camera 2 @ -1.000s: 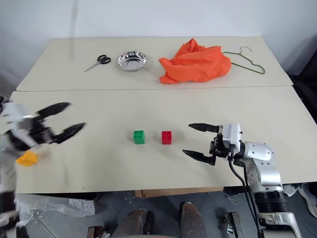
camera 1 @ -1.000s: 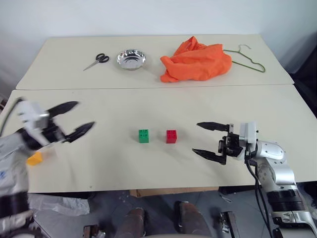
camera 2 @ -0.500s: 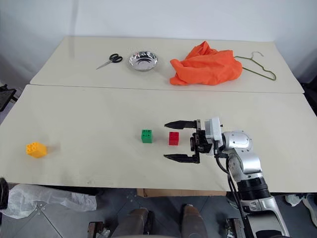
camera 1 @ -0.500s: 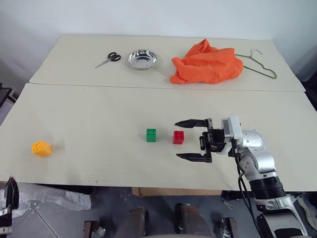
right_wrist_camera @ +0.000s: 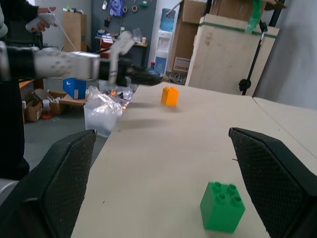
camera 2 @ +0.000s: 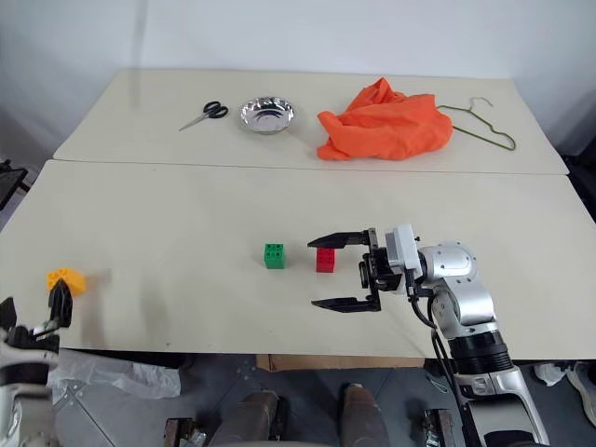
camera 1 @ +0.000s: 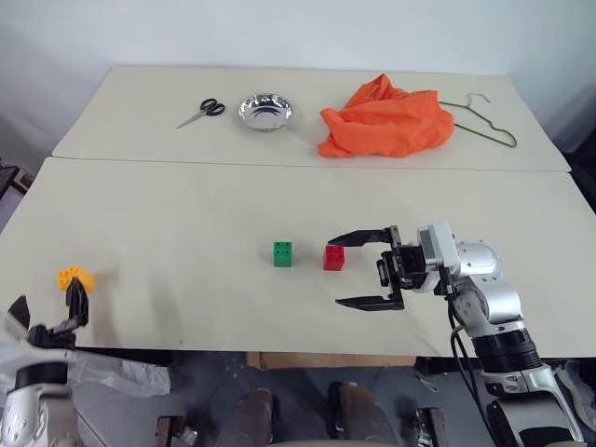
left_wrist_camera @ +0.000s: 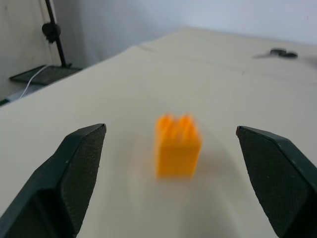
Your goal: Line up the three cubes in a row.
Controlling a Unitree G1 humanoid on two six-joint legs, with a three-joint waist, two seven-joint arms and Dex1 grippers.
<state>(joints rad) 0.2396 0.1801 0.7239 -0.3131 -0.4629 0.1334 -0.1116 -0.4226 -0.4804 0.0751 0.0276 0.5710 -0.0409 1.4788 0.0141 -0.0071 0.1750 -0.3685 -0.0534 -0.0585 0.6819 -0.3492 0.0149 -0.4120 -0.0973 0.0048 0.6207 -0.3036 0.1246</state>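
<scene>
Orange cube point(left_wrist_camera: 177, 146) now ahead of open left claw point(left_wrist_camera: 178, 183) fingers.

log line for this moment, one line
left gripper: open, facing orange cube | right gripper: open beside red cube | green cube left of red | row: not formed
</scene>
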